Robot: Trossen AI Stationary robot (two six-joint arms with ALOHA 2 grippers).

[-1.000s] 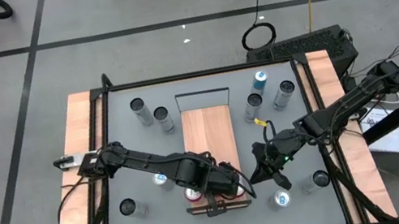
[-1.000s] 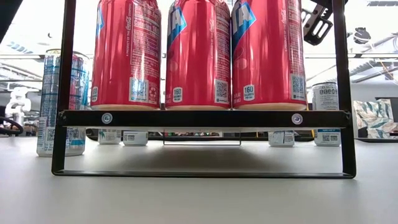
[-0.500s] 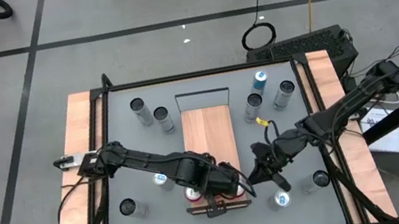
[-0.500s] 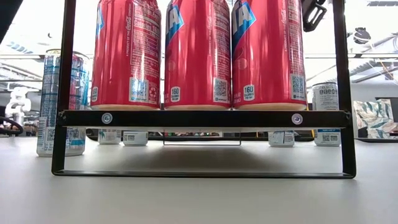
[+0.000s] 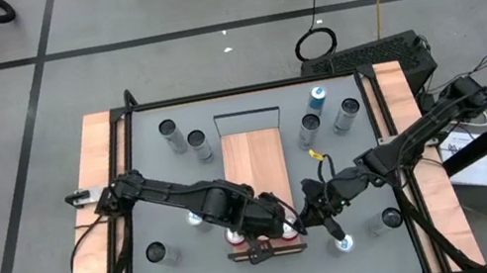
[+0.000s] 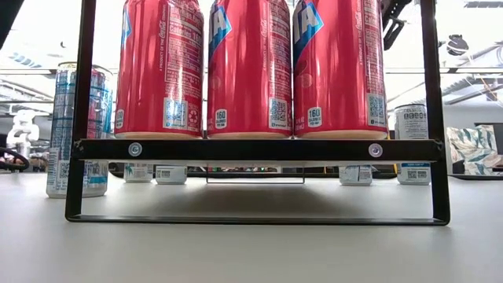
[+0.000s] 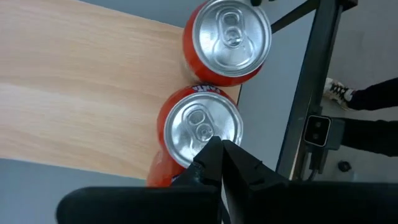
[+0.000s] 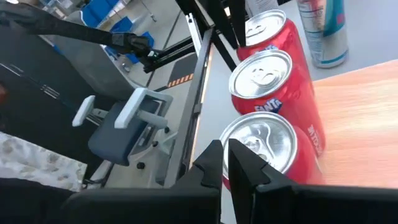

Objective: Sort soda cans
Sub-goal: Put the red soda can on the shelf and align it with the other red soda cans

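Three red soda cans [image 6: 251, 67] with silver tops stand upright in a row on the near end of a wooden board [image 5: 254, 160], inside a black frame rack [image 6: 259, 149]. My left gripper [image 5: 278, 228] is shut above the row, its tips over a red can's silver top [image 7: 200, 127]. My right gripper [image 5: 309, 213] is shut at the right end of the row, beside the rightmost red can [image 8: 261, 142]. In the low view it shows next to that can's upper part [image 6: 391, 20]. My left gripper's shut fingertips [image 7: 214, 152] point down over the silver top of a red can near its rim. I cannot tell whether they touch it. My right gripper's shut fingertips [image 8: 217, 155] come slanting from the table's right at the rim of the rightmost red can. I cannot tell whether they touch it.
Silver-grey cans stand at the far left [image 5: 168, 128], the far right [image 5: 348, 113], the near left [image 5: 156, 254] and the near right [image 5: 391, 219]. Blue cans stand at the far right [image 5: 317, 96], left of the board [image 5: 196, 218] and near the right gripper [image 5: 344, 242].
My right gripper has moved toward the table's left and near edge, up to the right end of the red can row. My left gripper has risen slightly over the row. Both have stayed shut. The middle red can has turned a little on the spot.
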